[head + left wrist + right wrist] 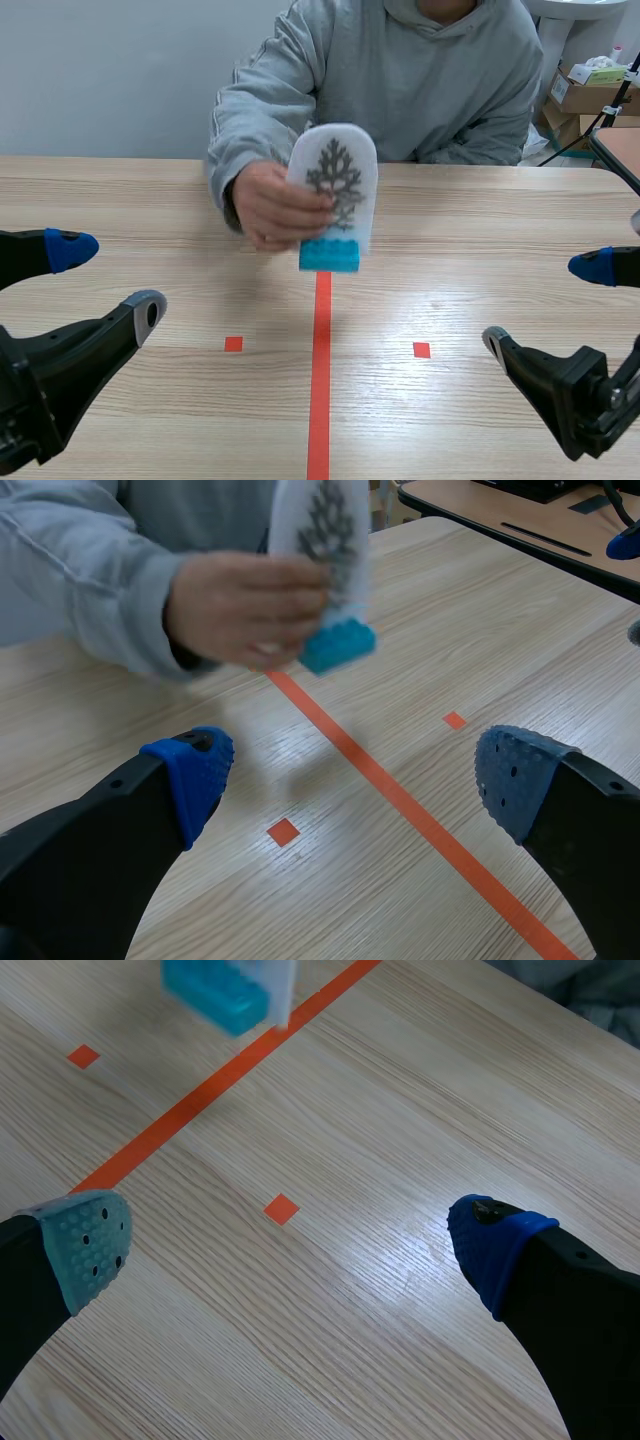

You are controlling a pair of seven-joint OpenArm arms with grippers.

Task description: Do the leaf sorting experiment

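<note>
A person's hand (272, 205) holds a white arched card with a dark leaf print (337, 180), fixed on a blue brick base (329, 256), just above the far end of the orange centre line. The left wrist view has the card (322, 525) and its base (338, 646) ahead of my left gripper (355, 775), which is open and empty. My right gripper (290, 1235) is open too, with only the blue base (215, 992) far ahead of it. In the scene view my left gripper (108, 280) and right gripper (545, 305) sit low at either side.
The person in a grey hoodie (400, 70) sits across the table. Cardboard boxes (590, 95) stand at the back right, beside a second table (615, 150). Bare wood (320, 420) lies between the grippers.
</note>
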